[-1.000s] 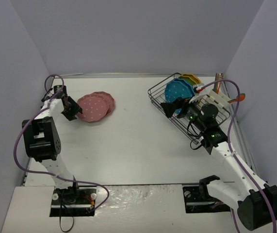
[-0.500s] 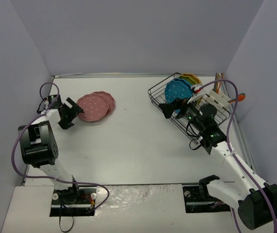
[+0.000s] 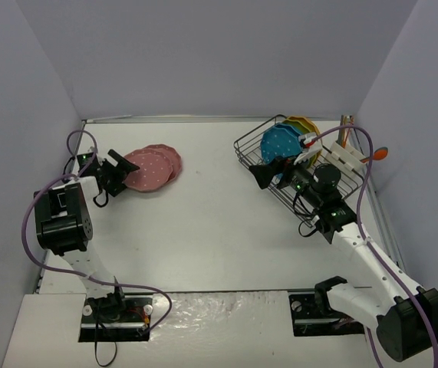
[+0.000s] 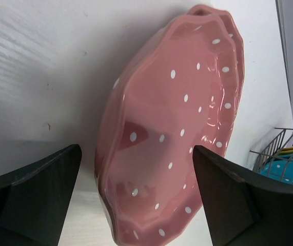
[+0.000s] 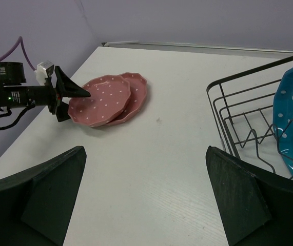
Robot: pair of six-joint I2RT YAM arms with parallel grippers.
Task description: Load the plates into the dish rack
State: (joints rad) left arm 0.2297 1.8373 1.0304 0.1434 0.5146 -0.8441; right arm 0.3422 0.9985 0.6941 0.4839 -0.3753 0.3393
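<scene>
Left gripper (image 3: 119, 172) has swung in, jaws wide; we see the pink plates' (image 3: 156, 165) left rim just ahead between them.

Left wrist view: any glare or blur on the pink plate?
Left wrist view: pink plate sharp, small glossy highlights near its right rim; left hand dark, slightly soft-edged up close. Top external view: even light, faint shadows only.
</scene>
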